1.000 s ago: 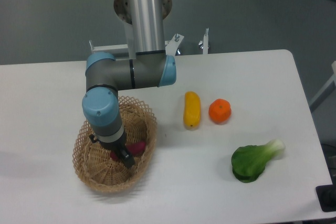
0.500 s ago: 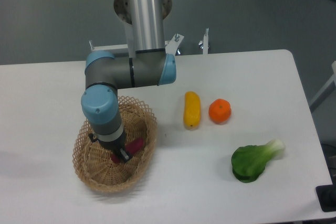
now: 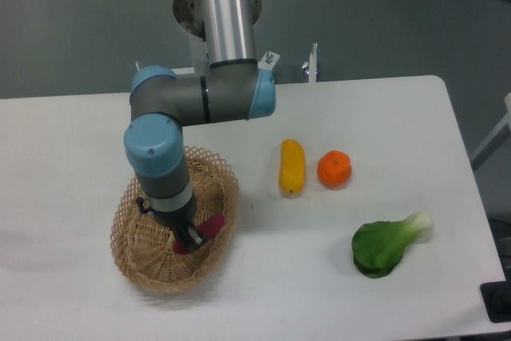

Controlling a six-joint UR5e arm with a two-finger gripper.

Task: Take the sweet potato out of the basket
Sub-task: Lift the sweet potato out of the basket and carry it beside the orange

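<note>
— White tabletop (image 3: 96,141), wicker basket (image 3: 136,265) at its left; how far along was the job?
— Judging by the view, the gripper (image 3: 190,239) was clamped on the sweet potato (image 3: 210,228), low inside the basket. The grasp looked made
— What was left?
— Raising it clear of the scalloped rim

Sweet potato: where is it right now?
The sweet potato is at the left of the camera view, over the right half of the wicker basket, at the gripper, well left of the yellow vegetable.
</note>
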